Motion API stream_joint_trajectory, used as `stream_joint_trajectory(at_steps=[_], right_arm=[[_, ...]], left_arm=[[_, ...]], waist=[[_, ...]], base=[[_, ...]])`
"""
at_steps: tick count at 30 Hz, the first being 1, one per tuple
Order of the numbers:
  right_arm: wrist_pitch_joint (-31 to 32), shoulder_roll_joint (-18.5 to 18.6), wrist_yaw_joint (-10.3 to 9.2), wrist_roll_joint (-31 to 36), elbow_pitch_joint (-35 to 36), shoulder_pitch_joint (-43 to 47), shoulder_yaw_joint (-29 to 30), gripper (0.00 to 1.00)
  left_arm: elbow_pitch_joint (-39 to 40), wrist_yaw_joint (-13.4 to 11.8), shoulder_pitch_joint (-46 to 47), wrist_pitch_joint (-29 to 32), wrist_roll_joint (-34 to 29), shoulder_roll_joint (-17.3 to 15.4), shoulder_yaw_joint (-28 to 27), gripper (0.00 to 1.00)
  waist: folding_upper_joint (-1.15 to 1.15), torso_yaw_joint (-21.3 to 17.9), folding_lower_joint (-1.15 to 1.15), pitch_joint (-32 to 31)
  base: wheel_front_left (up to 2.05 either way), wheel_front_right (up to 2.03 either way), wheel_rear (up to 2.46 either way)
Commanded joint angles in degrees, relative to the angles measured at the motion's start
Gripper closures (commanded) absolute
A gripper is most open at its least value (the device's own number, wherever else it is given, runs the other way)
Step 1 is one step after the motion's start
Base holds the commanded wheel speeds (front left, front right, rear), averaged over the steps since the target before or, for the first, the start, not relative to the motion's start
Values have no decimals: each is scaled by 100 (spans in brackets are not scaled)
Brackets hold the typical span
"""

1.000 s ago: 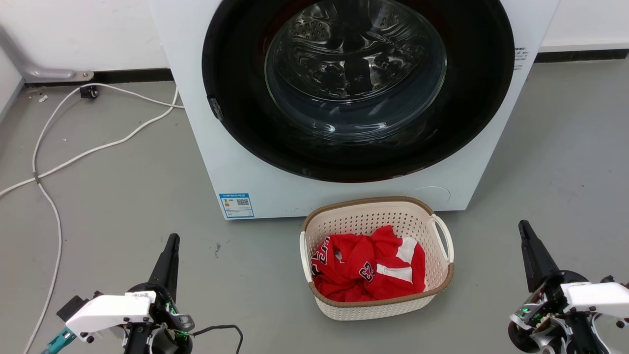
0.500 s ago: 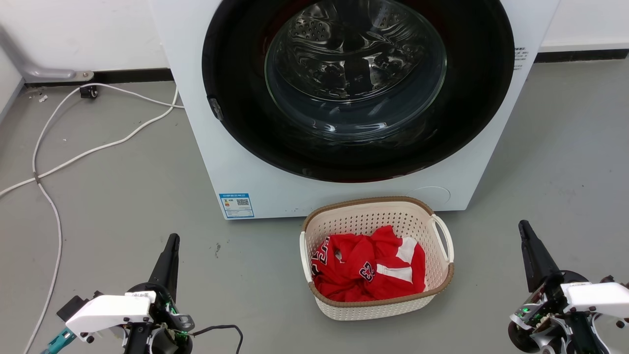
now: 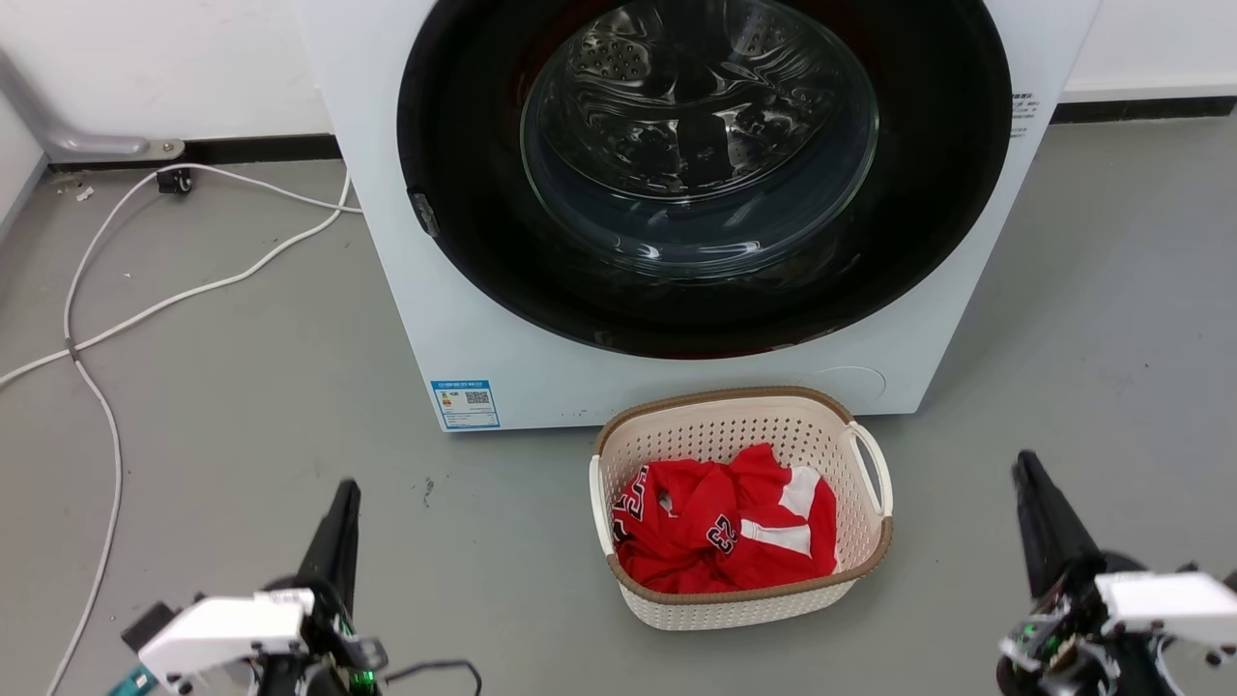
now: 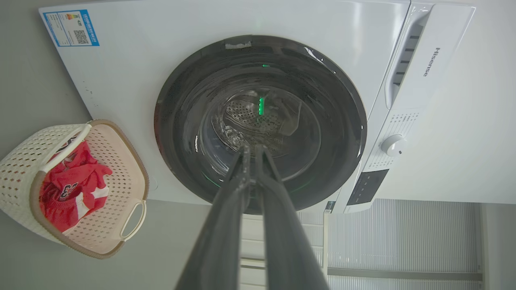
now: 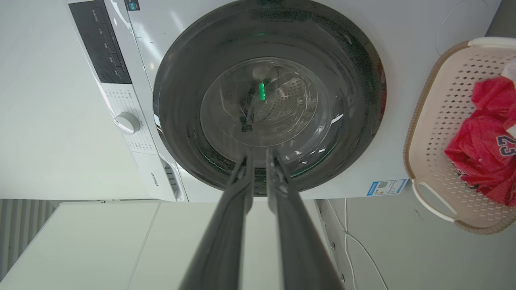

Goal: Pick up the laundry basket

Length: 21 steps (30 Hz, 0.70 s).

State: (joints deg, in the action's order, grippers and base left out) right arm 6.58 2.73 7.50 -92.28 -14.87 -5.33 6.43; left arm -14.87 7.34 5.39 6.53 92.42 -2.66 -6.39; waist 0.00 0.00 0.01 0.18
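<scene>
The laundry basket [image 3: 736, 609] stands on the grey floor just in front of the washer, cream and perforated with a brown rim and a white loop handle on each side. A red jersey [image 3: 725, 530] lies crumpled inside it. My left gripper [image 3: 345, 489] is low at the left, well apart from the basket, its fingers slightly apart and holding nothing. My right gripper [image 3: 1022, 460] is low at the right, also clear of the basket, slightly open and empty. The left wrist view has the basket [image 4: 117, 169] at its left edge; in the right wrist view the basket [image 5: 439, 121] is at the right edge.
A white front-loading washer [image 3: 464, 319] with a dark round door [image 3: 701, 164] rises directly behind the basket. White cables [image 3: 116, 319] trail over the floor at the left. Bare grey floor lies on both sides of the basket.
Both grippers have sunk slightly lower in the head view. The basket and the washer have stayed where they were.
</scene>
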Motion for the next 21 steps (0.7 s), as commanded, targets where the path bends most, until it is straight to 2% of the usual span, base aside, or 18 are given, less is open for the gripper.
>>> stream_joint_trajectory(at_steps=[1, 6, 12, 21], right_arm=[[-1, -3, 0, 0, -41, 46, -2, 0], [-132, -4, 0, 166, -24, 103, -39, 0], [-303, -2, 0, 813, 143, 127, -41, 0], [-541, 1, 0, 2101, 500, 203, -145, 0]], left_arm=[[-44, -2, -44, -7, 0, 8, 8, 0], [25, -1, -102, -138, -135, 12, 48, 0], [186, -22, -104, -308, -719, 8, 28, 0], [533, -315, -145, -545, -1835, 2, 181, 0]], waist=[[0, 0, 0, 0], [0, 1, 0, 5], [0, 4, 0, 17], [0, 7, 0, 34]], base=[[0, 0, 0], [0, 0, 0], [0, 0, 0], [0, 0, 0]])
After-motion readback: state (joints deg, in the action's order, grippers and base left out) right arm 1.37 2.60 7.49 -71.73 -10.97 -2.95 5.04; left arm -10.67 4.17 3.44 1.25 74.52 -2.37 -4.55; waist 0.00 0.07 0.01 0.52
